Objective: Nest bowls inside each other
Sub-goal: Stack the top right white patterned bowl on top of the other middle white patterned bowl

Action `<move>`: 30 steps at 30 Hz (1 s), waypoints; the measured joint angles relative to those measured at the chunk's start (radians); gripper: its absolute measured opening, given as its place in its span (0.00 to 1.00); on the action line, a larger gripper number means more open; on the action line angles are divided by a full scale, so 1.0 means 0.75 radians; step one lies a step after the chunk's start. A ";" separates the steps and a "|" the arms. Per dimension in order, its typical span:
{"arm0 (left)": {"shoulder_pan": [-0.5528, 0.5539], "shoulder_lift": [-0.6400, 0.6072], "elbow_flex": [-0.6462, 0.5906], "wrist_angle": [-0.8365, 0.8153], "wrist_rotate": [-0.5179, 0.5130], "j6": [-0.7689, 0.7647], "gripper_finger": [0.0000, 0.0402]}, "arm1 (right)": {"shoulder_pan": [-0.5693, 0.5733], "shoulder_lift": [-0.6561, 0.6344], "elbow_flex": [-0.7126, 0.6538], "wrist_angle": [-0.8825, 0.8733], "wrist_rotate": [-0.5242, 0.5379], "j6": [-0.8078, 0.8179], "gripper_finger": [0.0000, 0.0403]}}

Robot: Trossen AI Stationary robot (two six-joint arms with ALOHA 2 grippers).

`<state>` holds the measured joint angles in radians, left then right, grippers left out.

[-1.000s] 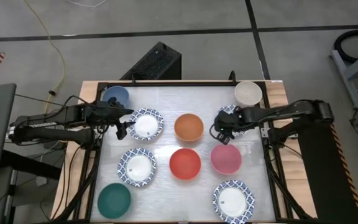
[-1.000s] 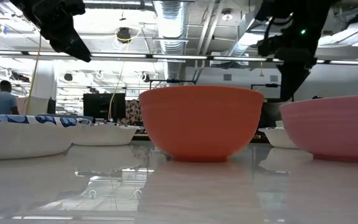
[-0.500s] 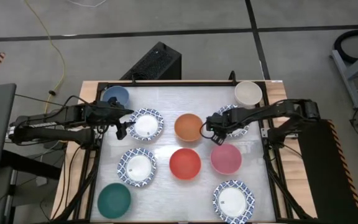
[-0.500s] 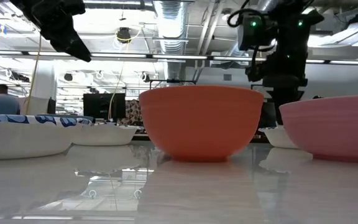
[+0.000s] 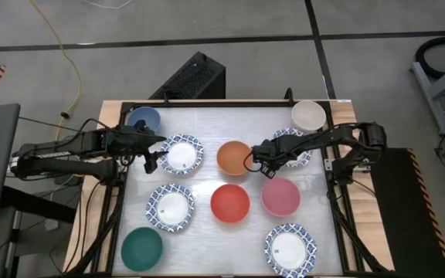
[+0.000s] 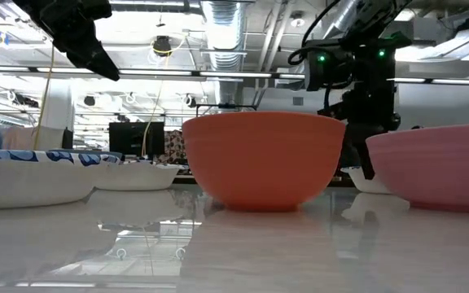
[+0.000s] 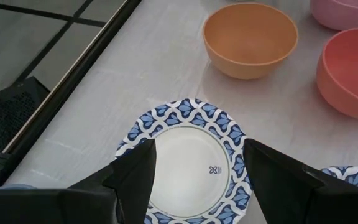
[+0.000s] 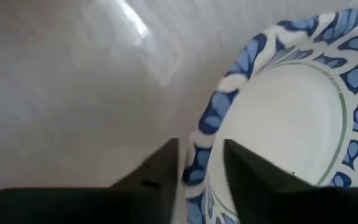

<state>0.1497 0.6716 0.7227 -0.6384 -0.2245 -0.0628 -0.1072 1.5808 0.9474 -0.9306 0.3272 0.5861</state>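
Table [image 5: 207,116] seen from above, with ten small bowls spread across it, none nested in another. Along the far edge a blue bowl [image 5: 144,118] sits at the left corner and a cream bowl [image 5: 308,115] at the right corner. The next row holds the left patterned bowl [image 5: 181,154], white with a blue patterned rim, then an orange bowl [image 5: 234,157], then the right patterned bowl [image 5: 301,140], partly hidden under the right arm. Nearer the front stand a third patterned bowl [image 5: 170,206], a red bowl [image 5: 229,203] and a pink bowl [image 5: 280,196]. A green bowl [image 5: 142,249] sits at the front left and a fourth patterned bowl [image 5: 290,249] at the front right. The left gripper [image 5: 153,160] reaches in from the left side and hovers above the near edge of the left patterned bowl; its wrist view shows the pincer spread wide and empty, looking down into that bowl. The right gripper [image 5: 255,160] reaches in from the right side, its tip low beside the orange bowl's right edge, between that bowl and the right patterned bowl. Its wrist view shows a blue patterned rim [image 8: 207,121] right at the tip of the narrowed pincer, but whether the pincer has closed on the rim cannot be told. From table height the red bowl stands in the centre, with the pink bowl at its right.
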 joint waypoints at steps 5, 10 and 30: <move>0.000 0.000 0.000 0.000 0.000 -0.001 0.58 | -0.019 -0.019 0.000 -0.004 0.025 0.020 0.05; 0.001 -0.001 0.000 0.000 -0.001 -0.002 0.58 | -0.002 -0.066 0.021 -0.008 0.107 0.021 0.04; 0.000 0.000 0.000 0.000 0.000 -0.016 0.58 | 0.355 -0.297 0.366 0.004 0.230 -0.302 0.01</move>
<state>0.1498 0.6716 0.7227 -0.6384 -0.2244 -0.0746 0.1590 1.3582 1.2218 -0.9273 0.4995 0.3595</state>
